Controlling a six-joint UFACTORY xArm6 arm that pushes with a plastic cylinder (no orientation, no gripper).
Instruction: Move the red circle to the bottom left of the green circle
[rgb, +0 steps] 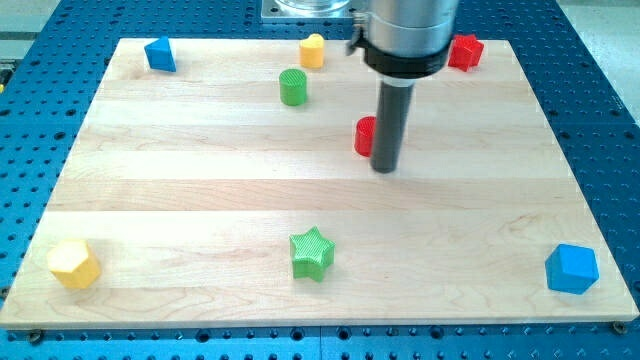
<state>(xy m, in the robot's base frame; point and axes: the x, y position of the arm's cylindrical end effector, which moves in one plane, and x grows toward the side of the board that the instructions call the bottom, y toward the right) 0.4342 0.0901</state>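
The red circle (365, 135) stands a little right of the board's middle, partly hidden behind my rod. My tip (385, 168) rests on the board just right of and below the red circle, touching or almost touching it. The green circle (293, 87) stands near the view's top, up and to the left of the red circle, well apart from it.
A wooden board (200, 190) carries a blue block (160, 54) at the top left, a yellow block (313, 50) at the top, a red block (465, 51) at the top right, a yellow hexagon (74, 264) at the bottom left, a green star (311, 253) at the bottom and a blue block (572, 269) at the bottom right.
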